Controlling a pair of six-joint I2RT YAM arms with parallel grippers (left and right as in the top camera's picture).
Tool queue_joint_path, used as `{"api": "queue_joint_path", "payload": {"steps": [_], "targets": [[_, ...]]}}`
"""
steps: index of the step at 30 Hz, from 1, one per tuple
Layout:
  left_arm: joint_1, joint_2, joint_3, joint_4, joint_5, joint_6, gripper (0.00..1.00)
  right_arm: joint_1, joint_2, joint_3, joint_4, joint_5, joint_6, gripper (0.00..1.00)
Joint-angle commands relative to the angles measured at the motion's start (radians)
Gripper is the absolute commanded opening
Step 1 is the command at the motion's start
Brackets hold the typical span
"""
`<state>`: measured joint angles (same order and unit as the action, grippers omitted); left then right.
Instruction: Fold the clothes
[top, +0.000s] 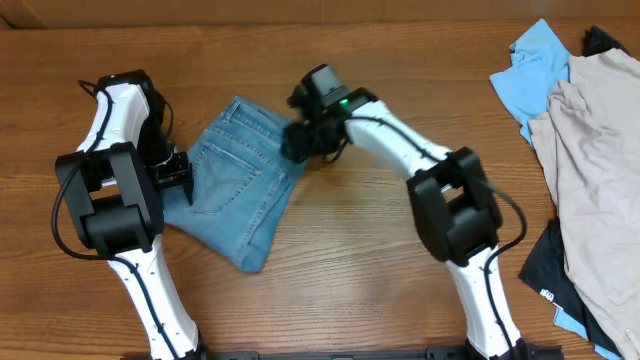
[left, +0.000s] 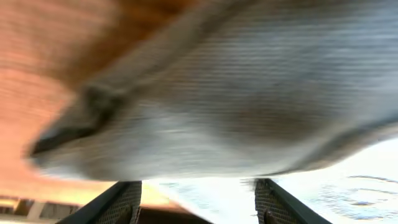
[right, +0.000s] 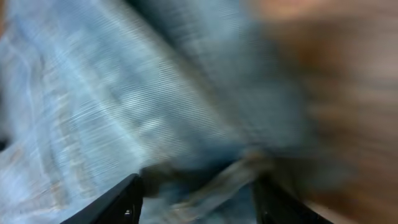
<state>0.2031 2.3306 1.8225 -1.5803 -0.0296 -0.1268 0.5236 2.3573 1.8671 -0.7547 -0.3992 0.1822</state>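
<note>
The light-blue denim jeans (top: 240, 185) lie folded into a compact slanted bundle on the wooden table, left of centre. My left gripper (top: 172, 180) is at the bundle's left edge. In the left wrist view its fingers (left: 199, 202) are spread apart, with blurred denim (left: 236, 93) just ahead. My right gripper (top: 300, 140) is at the bundle's upper right edge. In the right wrist view its fingers (right: 199, 202) are also apart, low over the denim (right: 124, 93), with a frayed edge lying between them. Both wrist views are motion-blurred.
A sky-blue shirt (top: 535, 70), a large beige garment (top: 595, 170) and a dark garment (top: 548, 265) are piled at the table's right edge. Bare wood (top: 350, 240) lies between the pile and the jeans.
</note>
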Motion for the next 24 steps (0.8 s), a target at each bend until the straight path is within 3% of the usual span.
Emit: {"api": "queue_joint_path", "payload": {"steps": [1,6,8,10,12,16,24], "targets": [[-0.018,0.006,-0.008,0.003,0.005,-0.035,0.63,-0.087,0.029,0.027,-0.038,0.155,-0.027,0.62],[-0.021,-0.157,-0.008,0.119,0.127,0.001,0.66,-0.093,-0.002,0.153,-0.209,0.227,-0.056,0.68],[-0.021,-0.254,-0.008,0.198,0.134,0.016,0.74,-0.093,-0.032,0.213,-0.275,0.294,-0.051,0.7],[-0.021,-0.341,-0.008,0.304,0.14,0.035,0.91,-0.094,-0.079,0.266,-0.323,0.328,-0.049,0.73],[-0.021,-0.376,-0.008,0.387,0.175,0.061,0.97,-0.095,-0.132,0.288,-0.347,0.349,-0.049,0.74],[-0.027,-0.331,-0.008,0.523,0.389,0.187,0.98,-0.095,-0.282,0.29,-0.381,0.391,-0.048,0.78],[-0.066,-0.121,-0.008,0.537,0.451,0.342,1.0,-0.119,-0.45,0.29,-0.504,0.391,-0.048,0.82]]}}
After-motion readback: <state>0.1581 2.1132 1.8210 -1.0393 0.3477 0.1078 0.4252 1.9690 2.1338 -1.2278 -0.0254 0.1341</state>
